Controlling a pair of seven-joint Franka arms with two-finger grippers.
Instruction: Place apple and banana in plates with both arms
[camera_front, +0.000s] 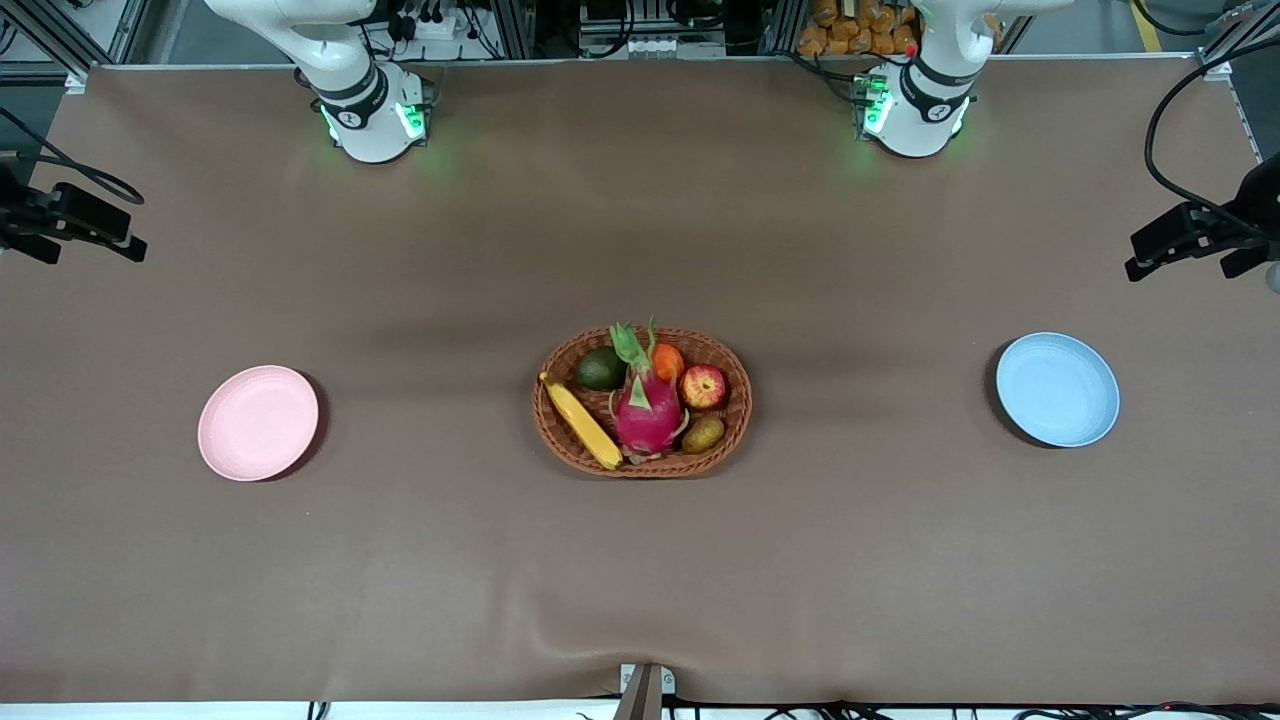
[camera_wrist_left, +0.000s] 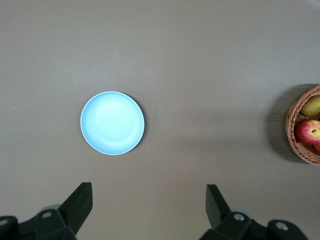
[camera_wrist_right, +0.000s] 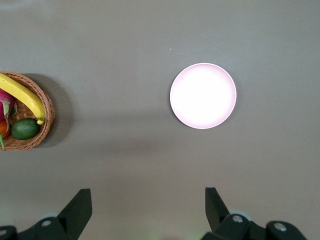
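Both arms are waiting high: left gripper (camera_wrist_left: 146, 207) is hanging spread over bare table beside the blue plate (camera_wrist_left: 112, 123), right gripper (camera_wrist_right: 145, 210) spread beside the pink plate (camera_wrist_right: 203, 95).

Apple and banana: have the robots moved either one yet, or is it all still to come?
Nothing is done: the apple and banana lie in the wicker basket, and the pink plate and blue plate hold nothing. The left gripper and right gripper hang open, holding nothing. Both picks and placements remain.
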